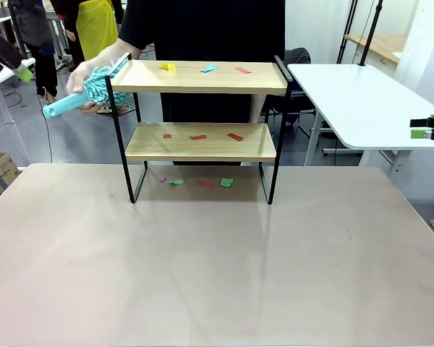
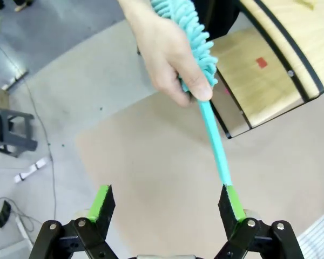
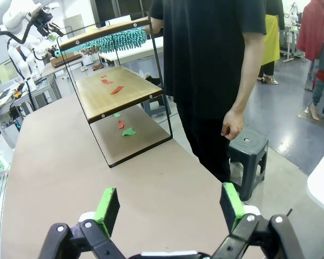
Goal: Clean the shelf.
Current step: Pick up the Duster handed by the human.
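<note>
On both shelf (image 1: pixel 202 153) boards: coloured scraps (image 1: pixel 197 136) | left tool (image 2: pixel 166 198), right tool (image 3: pixel 170 198): spread, empty

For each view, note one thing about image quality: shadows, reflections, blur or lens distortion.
Front view: even light, the shelf sharp, its legs faintly mirrored in the table. Left wrist view: the person's hand close and slightly soft. Right wrist view: the shelf stands tilted in frame.

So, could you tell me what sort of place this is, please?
Probably a shared lab or workshop, not a home: several white work tables stand on a bare grey floor, cables trail across it, and other people stand farther off.
</note>
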You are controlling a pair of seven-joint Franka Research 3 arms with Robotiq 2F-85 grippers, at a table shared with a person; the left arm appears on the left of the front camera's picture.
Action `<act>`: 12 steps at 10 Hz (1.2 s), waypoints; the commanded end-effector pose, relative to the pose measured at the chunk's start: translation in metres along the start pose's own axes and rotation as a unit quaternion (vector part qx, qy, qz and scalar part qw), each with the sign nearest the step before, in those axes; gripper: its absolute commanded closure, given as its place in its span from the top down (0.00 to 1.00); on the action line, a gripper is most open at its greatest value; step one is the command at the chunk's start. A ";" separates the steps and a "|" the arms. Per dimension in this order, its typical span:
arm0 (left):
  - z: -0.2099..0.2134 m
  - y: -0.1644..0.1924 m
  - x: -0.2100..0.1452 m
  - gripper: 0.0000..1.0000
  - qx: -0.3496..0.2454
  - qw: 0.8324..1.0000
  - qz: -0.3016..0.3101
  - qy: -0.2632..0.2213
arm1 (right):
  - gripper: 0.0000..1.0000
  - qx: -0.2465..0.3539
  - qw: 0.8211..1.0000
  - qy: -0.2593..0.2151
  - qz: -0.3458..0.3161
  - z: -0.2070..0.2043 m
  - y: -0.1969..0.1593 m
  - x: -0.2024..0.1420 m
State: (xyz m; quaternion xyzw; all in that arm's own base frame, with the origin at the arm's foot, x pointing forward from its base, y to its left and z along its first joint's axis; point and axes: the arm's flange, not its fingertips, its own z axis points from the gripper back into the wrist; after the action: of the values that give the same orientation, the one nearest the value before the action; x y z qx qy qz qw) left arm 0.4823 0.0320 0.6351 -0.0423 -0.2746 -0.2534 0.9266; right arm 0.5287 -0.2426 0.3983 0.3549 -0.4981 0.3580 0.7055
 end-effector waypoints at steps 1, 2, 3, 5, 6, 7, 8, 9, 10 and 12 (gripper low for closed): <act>0.003 0.019 -0.007 1.00 0.006 1.000 -0.020 0.002 | 1.00 0.000 1.000 -0.001 0.001 -0.001 0.002 0.002; 0.003 0.019 -0.007 1.00 0.006 1.000 -0.020 0.002 | 1.00 0.000 1.000 -0.001 0.001 -0.001 0.002 0.002; 0.000 0.005 -0.003 1.00 -0.001 1.000 -0.003 0.000 | 1.00 0.000 1.000 -0.001 0.001 -0.001 0.002 0.002; 0.027 -0.030 -0.006 1.00 0.037 0.998 0.049 -0.015 | 1.00 0.000 1.000 -0.001 0.001 -0.001 0.002 0.002; 0.036 -0.049 -0.007 1.00 0.045 0.997 0.065 -0.004 | 1.00 0.000 1.000 -0.001 0.001 -0.001 0.002 0.002; 0.039 -0.064 -0.006 1.00 0.063 0.995 0.082 0.007 | 1.00 0.000 1.000 -0.001 0.001 -0.001 0.002 0.002; 0.036 -0.083 -0.004 1.00 0.079 0.992 0.100 0.022 | 1.00 0.000 1.000 -0.001 0.001 -0.001 0.002 0.002; 0.031 -0.095 -0.001 1.00 0.086 0.990 0.103 0.031 | 1.00 0.000 1.000 -0.001 0.001 -0.001 0.002 0.002; 0.023 -0.106 0.000 1.00 0.095 0.988 0.113 0.038 | 1.00 0.000 1.000 -0.001 0.001 -0.001 0.002 0.002; 0.003 -0.120 0.001 1.00 0.110 0.986 0.122 0.035 | 1.00 0.000 1.000 -0.001 0.001 -0.001 0.002 0.002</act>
State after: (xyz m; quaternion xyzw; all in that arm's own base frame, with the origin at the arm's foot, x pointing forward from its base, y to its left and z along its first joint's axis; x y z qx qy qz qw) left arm 0.4203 -0.0691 0.6386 0.0242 -0.2544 -0.1220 0.9591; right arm 0.5286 -0.2429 0.3983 0.3549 -0.4983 0.3577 0.7055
